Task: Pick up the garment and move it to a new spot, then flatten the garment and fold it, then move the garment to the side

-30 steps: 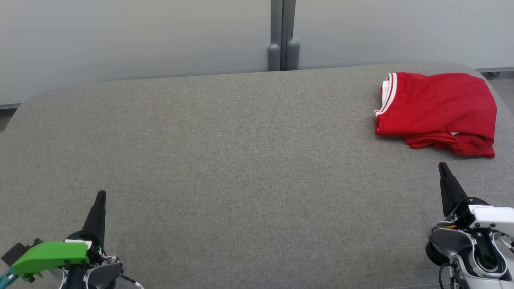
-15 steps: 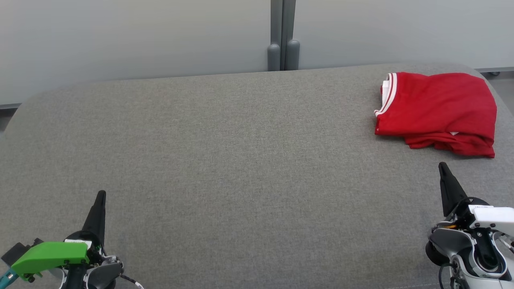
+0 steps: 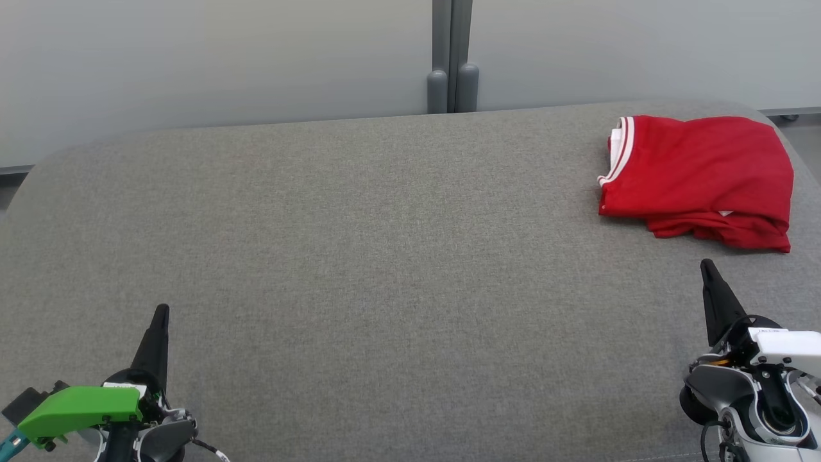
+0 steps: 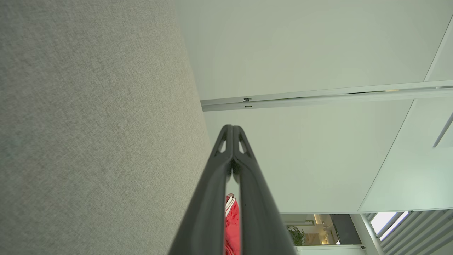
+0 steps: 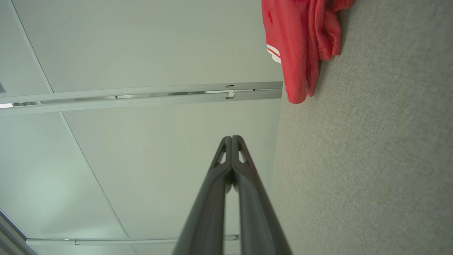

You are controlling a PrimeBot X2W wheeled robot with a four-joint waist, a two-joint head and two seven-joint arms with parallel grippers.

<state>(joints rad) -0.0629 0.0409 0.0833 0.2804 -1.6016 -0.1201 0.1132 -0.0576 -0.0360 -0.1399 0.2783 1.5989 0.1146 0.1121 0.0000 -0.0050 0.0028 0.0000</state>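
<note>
I see the garment [image 3: 699, 173], a red shirt with white trim at the neck, lying folded on the far right part of the grey fabric tabletop [image 3: 385, 256], close to its right edge. The folded stack is roughly rectangular, with the trimmed neck turned toward the middle of the tabletop and a looser layer of red cloth showing along its near side. The left jaws are pressed together: in the left wrist view the left fingers [image 4: 212, 198] meet at their tips and pinch nothing. In the head view they stand at the lower left over bare tabletop, pointing away from me, with a green cover [image 3: 80, 407] on the wrist behind them, well apart from the garment. The right jaws are likewise pressed together: in the right wrist view the right fingers [image 5: 212, 198] touch at the tips with nothing between them. In the head view they stand at the lower right, in front of a white housing [image 3: 786, 343], near the garment's near edge but not touching it. Behind the tabletop I see a pale wall [image 3: 192, 64] with a grey post [image 3: 452, 58] at its middle.
</note>
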